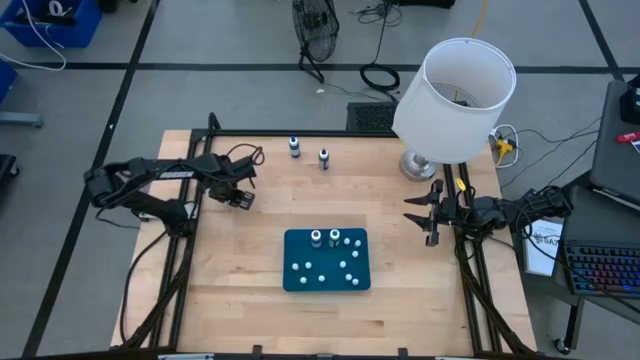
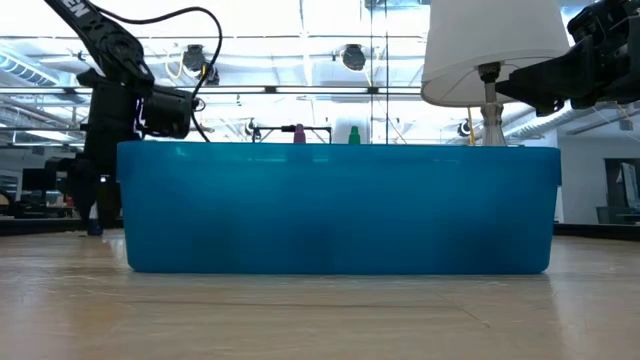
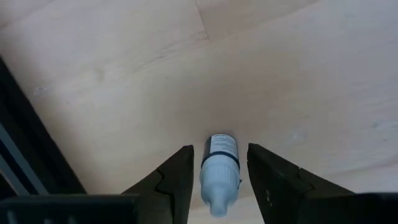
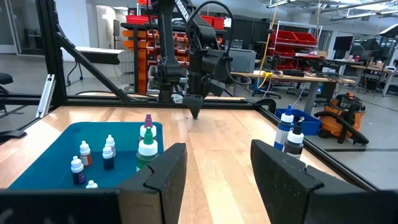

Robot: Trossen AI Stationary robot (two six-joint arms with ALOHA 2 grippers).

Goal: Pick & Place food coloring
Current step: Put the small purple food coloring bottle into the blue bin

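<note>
Left gripper sits over the table's left-rear area, fingers part-open around a small bottle with a whitish cap; it is not held yet, with gaps on both sides. Right gripper waits at the right edge near the lamp, jaws apart, empty. Blue tray at centre holds several small bottles. Two more bottles stand near the rear edge.

White-shaded lamp at table's far right corner.
</note>
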